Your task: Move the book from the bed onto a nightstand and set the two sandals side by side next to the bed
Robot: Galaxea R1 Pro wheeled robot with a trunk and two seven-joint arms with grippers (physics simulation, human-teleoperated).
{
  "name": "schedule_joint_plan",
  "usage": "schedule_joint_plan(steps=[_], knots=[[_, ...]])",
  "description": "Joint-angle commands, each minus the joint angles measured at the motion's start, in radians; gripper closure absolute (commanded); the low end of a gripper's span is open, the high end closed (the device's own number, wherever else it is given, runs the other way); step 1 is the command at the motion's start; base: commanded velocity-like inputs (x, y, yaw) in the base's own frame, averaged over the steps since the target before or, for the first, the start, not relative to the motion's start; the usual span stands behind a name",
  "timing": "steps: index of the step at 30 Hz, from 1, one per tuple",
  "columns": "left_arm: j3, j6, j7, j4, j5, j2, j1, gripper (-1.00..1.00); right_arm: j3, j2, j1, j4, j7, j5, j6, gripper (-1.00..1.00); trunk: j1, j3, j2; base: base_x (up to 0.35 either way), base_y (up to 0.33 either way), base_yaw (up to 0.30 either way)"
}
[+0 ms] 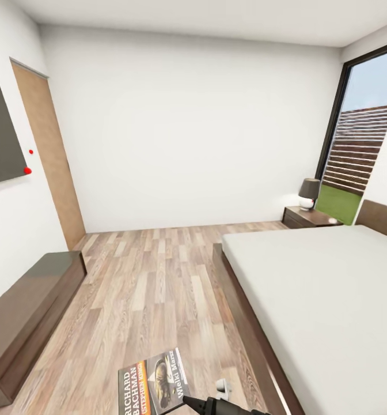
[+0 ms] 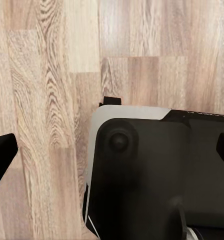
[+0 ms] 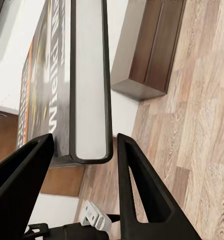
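Note:
My right gripper is shut on the book, its two black fingers pressing the covers near the spine. In the head view the book, with its dark cover and "RICHARD" lettering, hangs low over the wood floor. It is left of the bed's foot corner, held by the right gripper. The bed with its grey mattress lies to the right. A nightstand stands at the bed's far side by the window. My left gripper is open over the floor and my own base. The sandals are out of view.
A long low dark cabinet runs along the left wall under a dark wall panel. A wooden door is behind it. A lamp sits on the nightstand. Wood floor stretches between cabinet and bed.

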Motion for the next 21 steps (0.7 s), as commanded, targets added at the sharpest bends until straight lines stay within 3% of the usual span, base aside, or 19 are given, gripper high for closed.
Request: schedule_joint_plan(steps=[1,21], knots=[[-0.008,-0.003,-0.004,0.001,0.010,0.000,0.000,-1.00,0.002,0.000,-0.001,0.000,0.003,-0.012,0.011,1.00,0.001,0.000,-0.001,0.262,0.200,0.000],[-0.008,-0.003,-0.004,0.001,0.010,0.000,0.000,-1.00,0.001,-0.001,0.000,0.001,0.006,-0.012,0.010,1.00,0.001,0.000,-0.001,0.264,0.170,0.000]])
